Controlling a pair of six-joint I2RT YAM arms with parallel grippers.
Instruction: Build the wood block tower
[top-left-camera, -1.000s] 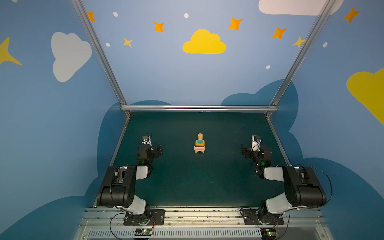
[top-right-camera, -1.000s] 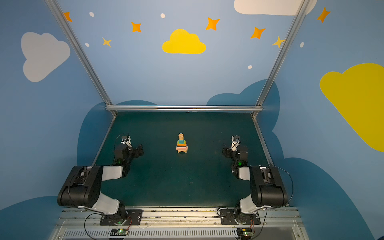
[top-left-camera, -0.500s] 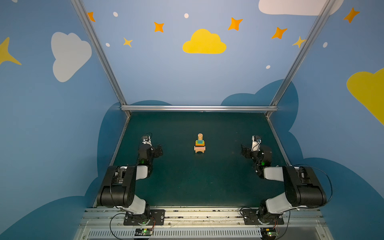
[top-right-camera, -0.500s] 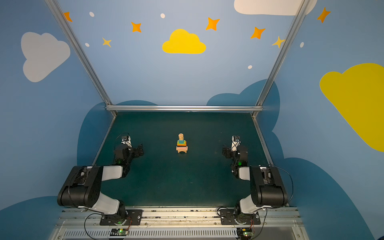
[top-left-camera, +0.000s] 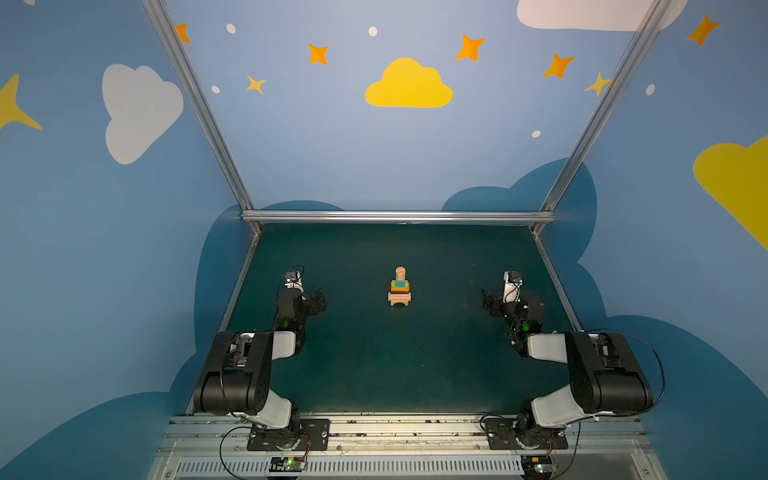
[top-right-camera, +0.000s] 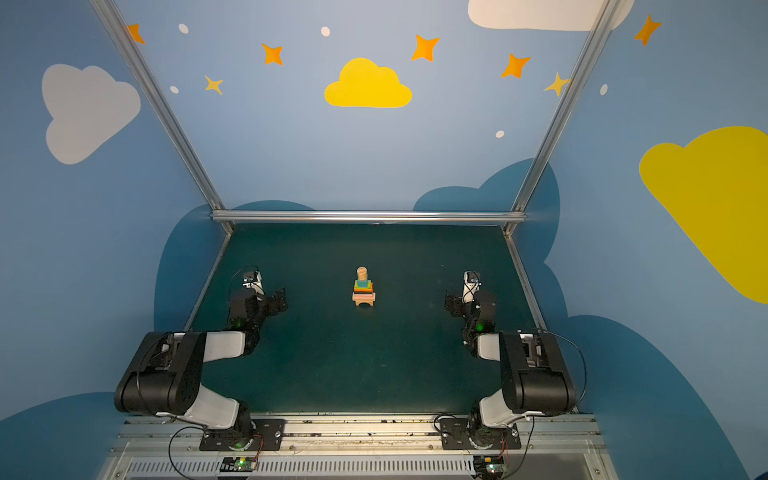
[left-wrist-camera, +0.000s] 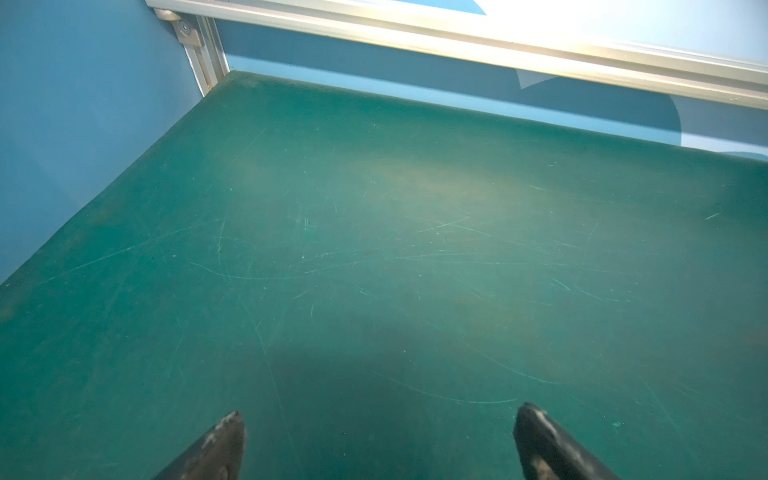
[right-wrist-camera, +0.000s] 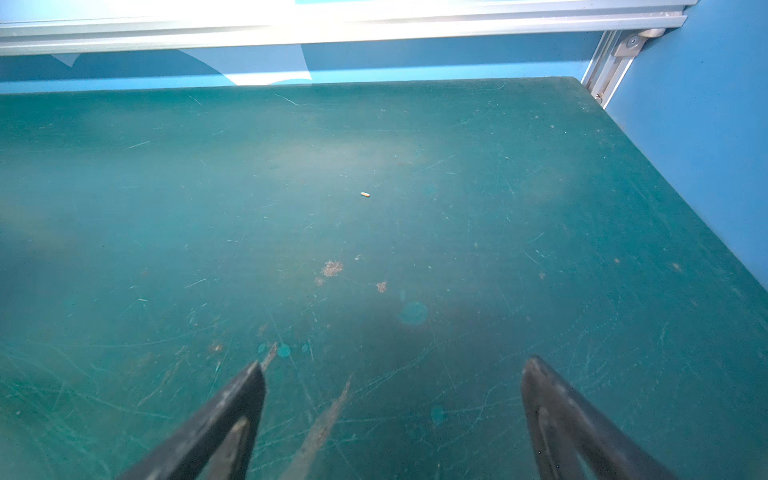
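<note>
- Both top views: even, moderately bright light, sharp focus; the wood block tower (top-left-camera: 400, 286) reads crisp though tiny.
- Wrist views: glare blows out the back rail (left-wrist-camera: 457, 37); hazy sheen on the surface (left-wrist-camera: 374, 249), soft shadow nearest the lens.

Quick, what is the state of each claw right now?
Left claw: open, holding nothing.
Right claw: open, holding nothing.

Wood block tower (top-left-camera: 400, 287): one
Tan short cylinder (top-left-camera: 400, 273): one
Teal cube (top-left-camera: 400, 283): one
Tan arch (top-left-camera: 399, 303): one
Grippers: two, left gripper (left-wrist-camera: 379, 415) and right gripper (right-wrist-camera: 392, 365)
Loose tan crumb (right-wrist-camera: 365, 194): one
</note>
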